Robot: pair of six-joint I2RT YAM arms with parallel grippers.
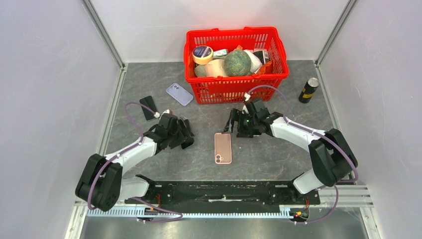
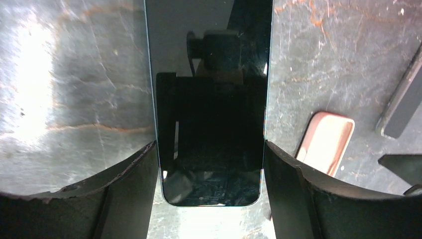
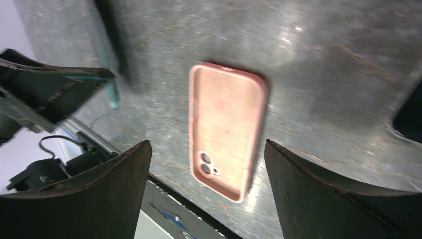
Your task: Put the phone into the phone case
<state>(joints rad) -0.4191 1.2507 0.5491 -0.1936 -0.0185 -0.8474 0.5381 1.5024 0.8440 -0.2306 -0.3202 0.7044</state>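
The phone (image 2: 211, 99) is black with a teal edge and a glossy dark screen. My left gripper (image 2: 211, 149) is shut on its long sides near one end. In the top view this gripper (image 1: 185, 135) is left of the pink phone case (image 1: 223, 148), which lies flat on the table with its hollow side up and camera hole toward me. The case also shows in the left wrist view (image 2: 326, 142). My right gripper (image 3: 208, 144) is open and empty above the case (image 3: 226, 129). In the top view it (image 1: 235, 125) hovers over the case's far end. The phone's teal edge (image 3: 113, 92) shows left of the case.
A red basket (image 1: 234, 84) full of items stands at the back. A lavender phone case (image 1: 179, 94) and a black phone-shaped item (image 1: 148, 107) lie at the back left. A dark can (image 1: 308, 89) stands at the right. The grey table (image 1: 278, 154) ends at a black rail near me.
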